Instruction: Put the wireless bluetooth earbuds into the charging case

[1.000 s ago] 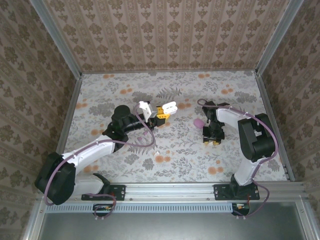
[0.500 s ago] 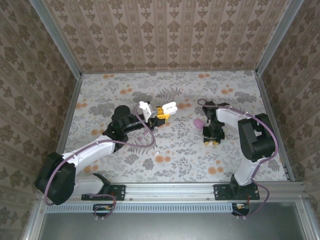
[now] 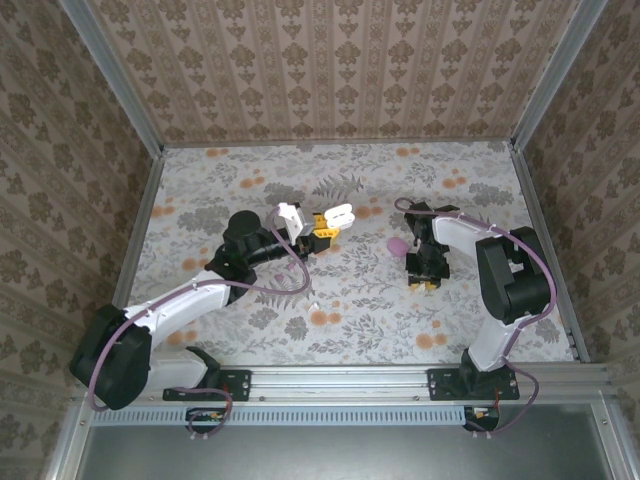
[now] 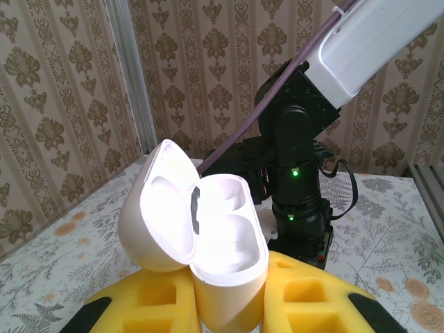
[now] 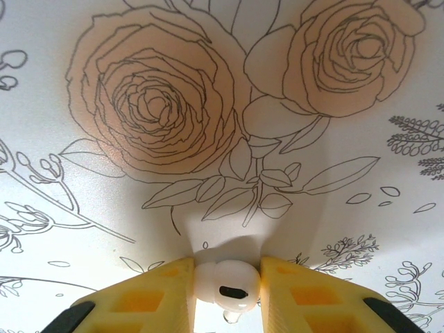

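- The left gripper [image 4: 229,305] has its yellow pads [image 4: 312,305] pressed on either side of the white charging case [image 4: 225,243], clamping the lower body.
- The case stands upright in that grip. Its lid [image 4: 156,208] is swung open to the left on its hinge, and the two pale hollows inside face the wrist camera.
- From above, the left gripper [image 3: 326,228] reaches out over the middle of the flowered table [image 3: 250,180], with the case [image 3: 340,213] at its tip.
- The right gripper [image 5: 225,288] is closed on a small white earbud [image 5: 225,277], pinched between its two yellow pads [image 5: 149,291].
- The earbud sits close over a pale patch of the cloth; whether it touches the cloth, I cannot tell.
- In the overhead view the right gripper [image 3: 427,282] points down at the table, well to the right of the case.
- A pink-purple oval piece [image 3: 397,245] lies on the cloth just left of the right arm's wrist.
- A tiny whitish piece [image 3: 312,303] lies on the cloth by the left forearm, too small to make out.
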